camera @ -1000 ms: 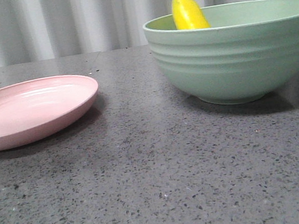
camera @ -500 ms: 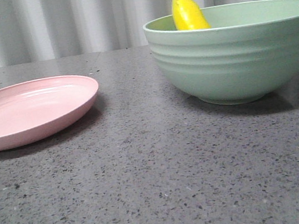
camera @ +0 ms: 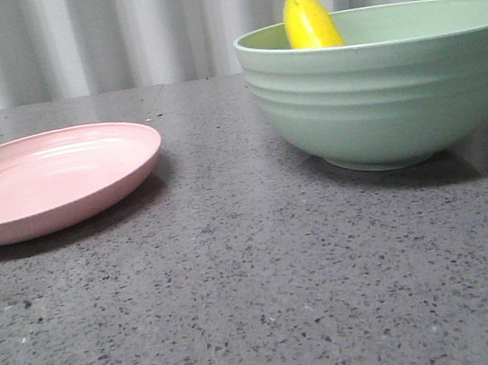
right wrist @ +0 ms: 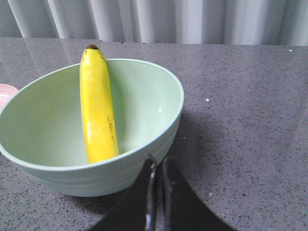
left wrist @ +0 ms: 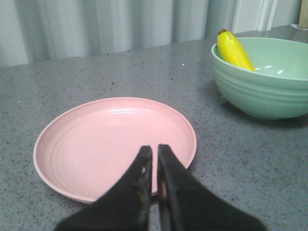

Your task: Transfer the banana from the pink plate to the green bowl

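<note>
The yellow banana stands inside the green bowl, leaning on its far wall with its dark tip above the rim. It also shows in the left wrist view and the right wrist view. The pink plate lies bare at the left of the table. My left gripper is shut and holds nothing, just over the plate's near rim. My right gripper is shut and holds nothing, beside the bowl's near outer wall. Neither gripper shows in the front view.
The dark speckled stone table stretches in front of the plate and bowl. A pale pleated curtain hangs behind the table's far edge.
The banana has shifted very slightly to the right inside the bowl. The plate and bowl have not moved.
</note>
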